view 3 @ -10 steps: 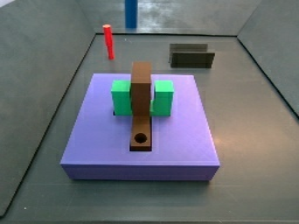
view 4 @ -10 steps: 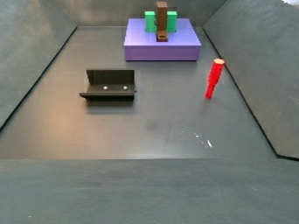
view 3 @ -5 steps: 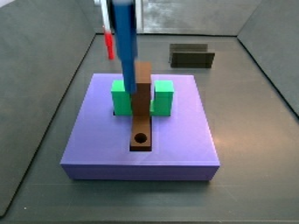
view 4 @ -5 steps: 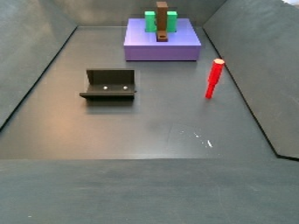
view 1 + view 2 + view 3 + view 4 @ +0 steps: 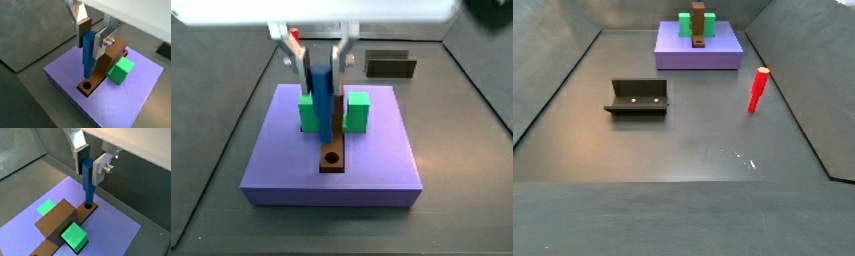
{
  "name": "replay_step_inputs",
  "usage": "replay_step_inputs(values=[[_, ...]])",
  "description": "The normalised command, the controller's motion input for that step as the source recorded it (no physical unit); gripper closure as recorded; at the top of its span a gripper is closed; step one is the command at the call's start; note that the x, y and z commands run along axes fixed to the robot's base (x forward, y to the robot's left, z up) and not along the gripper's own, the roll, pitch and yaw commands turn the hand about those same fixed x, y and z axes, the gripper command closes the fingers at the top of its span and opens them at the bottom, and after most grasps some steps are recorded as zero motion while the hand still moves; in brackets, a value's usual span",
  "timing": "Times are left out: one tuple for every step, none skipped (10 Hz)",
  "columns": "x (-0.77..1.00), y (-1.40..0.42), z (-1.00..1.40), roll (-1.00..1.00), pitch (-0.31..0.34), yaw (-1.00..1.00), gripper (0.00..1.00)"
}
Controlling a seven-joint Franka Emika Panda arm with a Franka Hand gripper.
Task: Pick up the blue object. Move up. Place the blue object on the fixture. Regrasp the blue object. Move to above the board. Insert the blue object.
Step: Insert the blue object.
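Observation:
My gripper [image 5: 322, 85] is shut on the blue object [image 5: 322, 95], which hangs upright between the silver fingers over the board [image 5: 372, 160]. In both wrist views the gripper [image 5: 90, 42] [image 5: 90, 168] clamps the upper part of the blue object [image 5: 87, 55] [image 5: 88, 183]. Its lower end hangs close above the round hole [image 5: 85, 87] [image 5: 88, 206] [image 5: 333, 158] at the end of the brown bar [image 5: 334, 142]. I cannot tell whether the tip touches the hole. The fixture [image 5: 637, 97] [image 5: 390, 64] stands empty on the floor. The gripper does not show in the side view with the fixture in front.
Two green blocks flank the brown bar on the board. A red peg [image 5: 759, 90] [image 5: 295, 37] stands upright on the floor beside the board. Grey walls enclose the floor.
The gripper has come down and forward with the blue object, from the far top of the side view to just over the bar's hole. Nothing else moved.

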Motion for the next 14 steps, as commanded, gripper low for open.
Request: replay_step_inputs(values=[[0.14,-0.09,-0.19,0.07,0.031,0.00,1.00],[0.14,-0.09,-0.14,0.06,0.026,0.00,1.00],[0.15,-0.05,-0.14,0.05,0.019,0.00,1.00],[0.13,-0.01,-0.15,0.02,0.016,0.00,1.00],[0.08,0.00,-0.18,0.01,0.004,0.00,1.00],[0.05,0.00,-0.14,0.00,0.000,0.00,1.00],[0.03,0.00,-0.11,0.01,0.000,0.00,1.00],[0.00,0.00,-0.11,0.00,0.000,0.00,1.00],[0.07,-0.06,-0.10,-0.03,0.000,-0.01,1.00],[0.10,-0.03,-0.13,0.00,0.000,0.00,1.00],[0.07,-0.01,-0.05,0.00,0.000,0.00,1.00],[0.05,0.00,-0.07,0.00,0.000,0.00,1.00],[0.03,-0.04,-0.08,0.00,0.000,0.00,1.00],[0.13,-0.11,-0.13,0.00,0.000,0.00,1.00]])
